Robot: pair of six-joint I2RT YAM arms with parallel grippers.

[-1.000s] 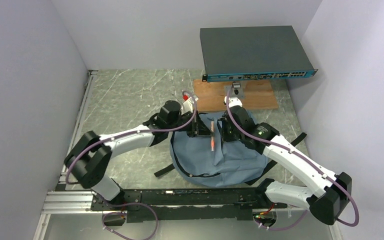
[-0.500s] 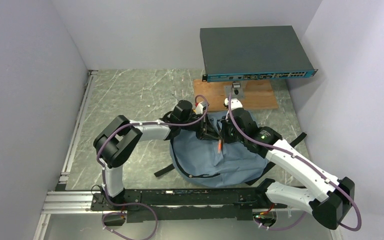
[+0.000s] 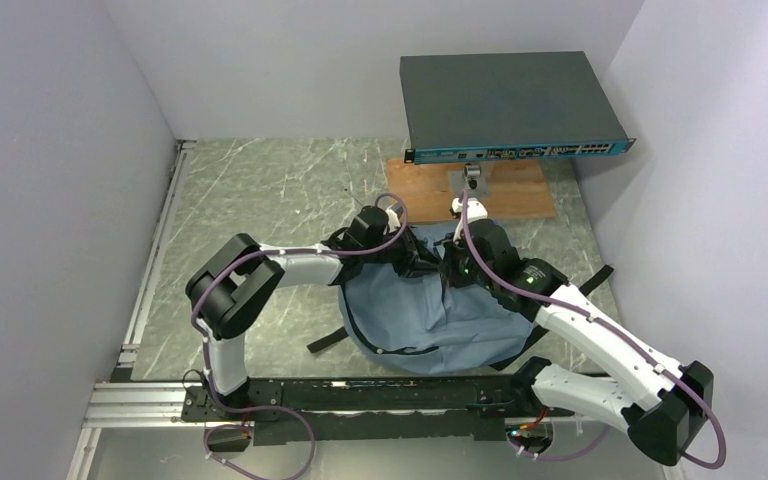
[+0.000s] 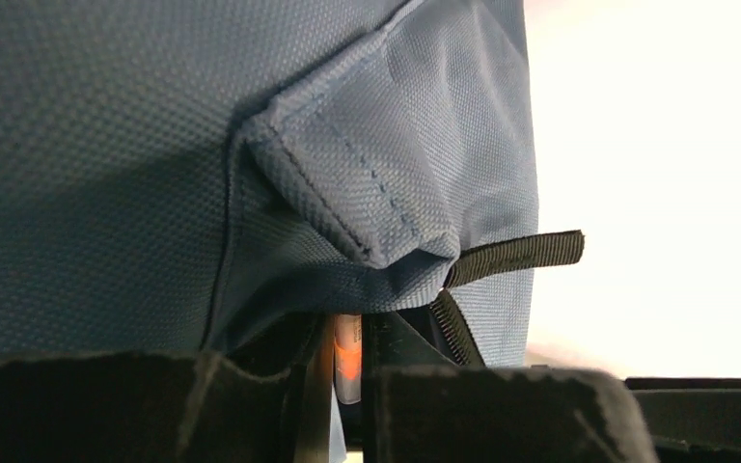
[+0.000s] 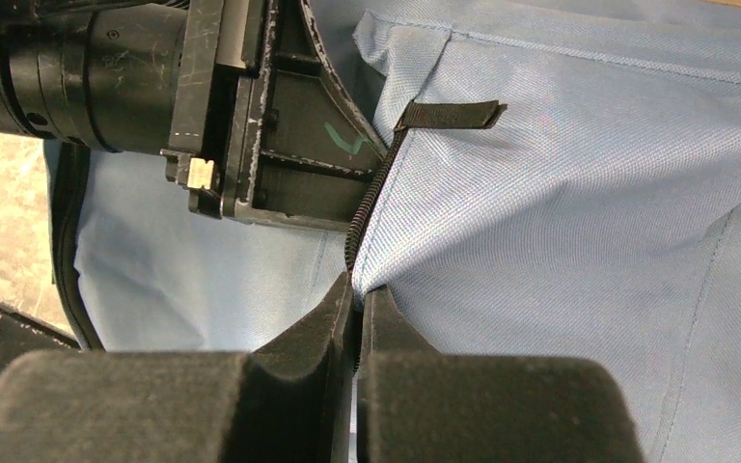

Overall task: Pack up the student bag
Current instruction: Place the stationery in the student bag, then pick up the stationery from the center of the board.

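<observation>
The bag point(image 3: 440, 322) lay flat on the table point(image 3: 260, 190) in front of both arms, just near of a wooden board point(image 3: 500, 195) on which a dark box point(image 3: 505, 105) stood. From above, both grippers met at the bag's far edge. They were crowded so close under their own wrists that neither set of fingers could be made out there. One black strap point(image 3: 326, 341) stuck out at the bag's left and another point(image 3: 594, 279) at its right.

The left wrist view was filled almost wholly by blue cloth point(image 4: 154, 145), with the right side washed out to white. The left gripper point(image 4: 345, 386) had its fingers point(image 4: 502, 415) almost together. A slim orange item point(image 4: 347, 355) was nipped in the slit between them. Only a short orange-and-white stretch of it showed, and the rest was hidden by the pads and a fold of cloth, so what it was could not be told. A black tab point(image 4: 516, 252) and a bit of zip point(image 4: 453, 326) showed beside it.

The right gripper point(image 5: 355, 313) was closed tight on the bag's point(image 5: 589, 203) edge right at the zip point(image 5: 370, 198), with the cloth pinched between its tips. The left gripper's black body point(image 5: 251, 116) sat just beyond. Its tips were covered by the raised flap, and the inside of the bag was out of sight.
</observation>
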